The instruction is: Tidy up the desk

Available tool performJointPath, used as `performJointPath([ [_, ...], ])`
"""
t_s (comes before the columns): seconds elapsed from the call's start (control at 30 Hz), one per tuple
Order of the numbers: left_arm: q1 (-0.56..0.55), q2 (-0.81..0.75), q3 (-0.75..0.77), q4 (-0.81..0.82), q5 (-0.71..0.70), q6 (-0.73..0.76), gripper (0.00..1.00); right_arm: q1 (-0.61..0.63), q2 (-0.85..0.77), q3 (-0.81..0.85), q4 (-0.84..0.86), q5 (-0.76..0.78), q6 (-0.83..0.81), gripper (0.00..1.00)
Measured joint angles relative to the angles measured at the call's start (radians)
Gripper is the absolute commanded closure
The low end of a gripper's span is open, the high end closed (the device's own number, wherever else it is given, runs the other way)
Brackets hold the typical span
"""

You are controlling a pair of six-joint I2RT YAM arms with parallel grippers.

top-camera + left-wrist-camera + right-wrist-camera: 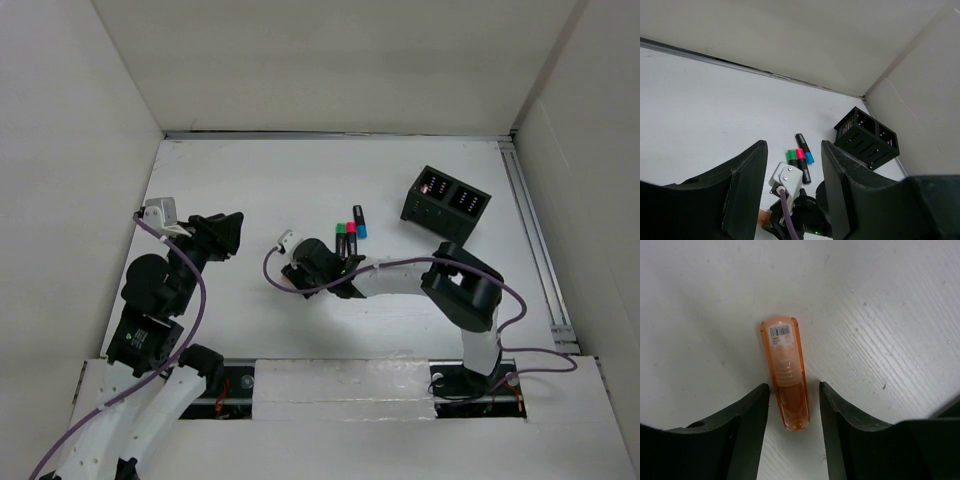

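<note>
The left pincer [793, 150] stands with its two black fingers [747, 185] apart and nothing between them, tilted over the white worktop [700, 110]. Straight ahead through the gap, three markers [800, 155] lie side by side, capped green, pink and blue. Nearer, just below them, sits the other arm [810, 220] with its grey camera housing [786, 178] and purple cable [786, 210]. Ahead and to the right stands a black box [867, 137] with two compartments and slotted sides, close to the corner of the wall panels [815, 35]. A metal rail [740, 67] runs along the far edge.
</note>
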Motion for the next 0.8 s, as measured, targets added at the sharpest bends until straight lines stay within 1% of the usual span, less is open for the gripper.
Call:
performJointPath([
  [0.13, 0.0, 0.0, 0.0, 0.0, 0.0, 0.0, 0.57, 0.0, 0.037, 0.029, 0.047, 0.003, 0.004, 0.49],
  [0.2, 0.0, 0.0, 0.0, 0.0, 0.0, 0.0, 0.57, 0.0, 0.054, 0.043, 0.066, 0.001, 0.007, 0.65],
  [0.27, 0.0, -0.001, 0.0, 0.0, 0.0, 0.0, 0.56, 0.0, 0.064, 0.051, 0.079, -0.001, 0.014, 0.77],
  [0.3, 0.0, -0.001, 0.0, 0.0, -0.001, 0.0, 0.57, 0.0, 0.065, 0.052, 0.082, -0.001, 0.019, 0.8],
  [0.4, 0.0, -0.001, 0.0, 0.0, -0.001, 0.0, 0.57, -0.013, 0.054, 0.047, 0.08, -0.013, 0.044, 0.83],
  [0.47, 0.0, -0.001, 0.0, 0.0, 0.0, 0.0, 0.57, -0.042, 0.024, 0.034, 0.076, -0.032, 0.072, 0.83],
  [0.53, 0.0, -0.001, 0.0, 0.0, 0.0, 0.0, 0.57, -0.101, -0.034, 0.018, 0.078, -0.04, 0.108, 0.83],
  [0.6, 0.0, 0.0, 0.0, 0.0, 0.002, 0.0, 0.57, -0.186, -0.114, 0.003, 0.083, -0.039, 0.141, 0.84],
  [0.7, 0.0, 0.0, 0.0, -0.002, 0.003, 0.0, 0.56, -0.373, -0.255, -0.009, 0.114, -0.002, 0.19, 0.84],
  [0.8, 0.0, -0.001, 0.0, -0.002, 0.004, 0.0, 0.56, -0.571, -0.35, -0.008, 0.148, 0.051, 0.22, 0.84],
])
